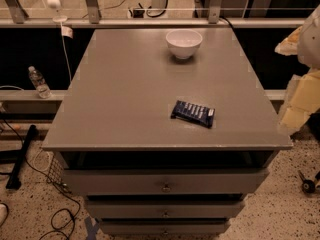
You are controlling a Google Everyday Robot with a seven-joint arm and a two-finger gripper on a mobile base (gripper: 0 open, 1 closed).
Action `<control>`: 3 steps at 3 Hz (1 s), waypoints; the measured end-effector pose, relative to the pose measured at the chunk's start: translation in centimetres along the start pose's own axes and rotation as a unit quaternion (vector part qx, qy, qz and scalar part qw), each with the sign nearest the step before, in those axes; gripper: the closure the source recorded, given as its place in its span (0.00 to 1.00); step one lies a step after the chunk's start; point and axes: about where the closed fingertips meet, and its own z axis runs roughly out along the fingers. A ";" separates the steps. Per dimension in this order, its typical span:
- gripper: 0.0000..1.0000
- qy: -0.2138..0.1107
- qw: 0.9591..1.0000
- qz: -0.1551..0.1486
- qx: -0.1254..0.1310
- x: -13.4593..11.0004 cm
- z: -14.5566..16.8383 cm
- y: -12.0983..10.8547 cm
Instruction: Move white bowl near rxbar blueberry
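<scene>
The white bowl (184, 43) stands upright at the far middle of the grey cabinet top (125, 94). The rxbar blueberry (193, 113), a dark navy bar with pale lettering, lies flat near the front right of the top, slightly angled. The bowl and the bar are well apart, with bare surface between them. My gripper is in view. It shows open at the right edge, off the side of the cabinet, and nothing touches the bowl or the bar.
The cabinet has drawers (165, 184) below its front edge. A water bottle (39, 82) stands on a ledge at the left. My yellowish gripper fingers show at the right edge. Cables (55, 204) lie on the speckled floor at the left. A railing (150, 14) runs behind.
</scene>
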 end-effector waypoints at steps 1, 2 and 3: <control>0.00 0.000 1.000 0.000 0.000 0.0 0.0 0.0; 0.00 -0.020 1.000 -0.023 0.006 -1.0 1.1 -2.8; 0.00 -0.044 0.997 -0.064 0.016 -2.7 3.2 -8.2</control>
